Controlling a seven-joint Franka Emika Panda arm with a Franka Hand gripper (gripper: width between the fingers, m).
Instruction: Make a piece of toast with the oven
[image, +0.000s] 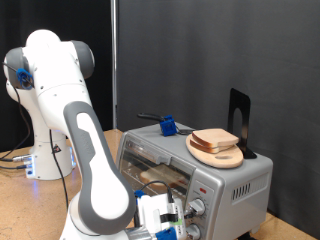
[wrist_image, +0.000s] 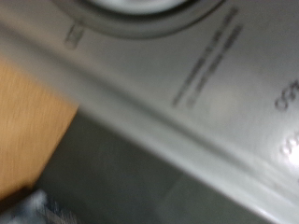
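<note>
Silver oven (image: 195, 170): door looks shut, knobs on its front panel.
Toast (image: 215, 140): on wooden plate (image: 222, 156) atop oven.
Gripper (image: 168, 218): at the knobs; opening cannot be judged.
Risk: slipping off knob, nudging oven, shaking plate loose.

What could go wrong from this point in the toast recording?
The tool sits low at the oven's front panel by the knobs, and the wrist view is a blurred close-up of grey metal, so it could bump or mis-turn a knob. The two slices of toast rest on a plate on the oven's top; a shove might shift them.
</note>
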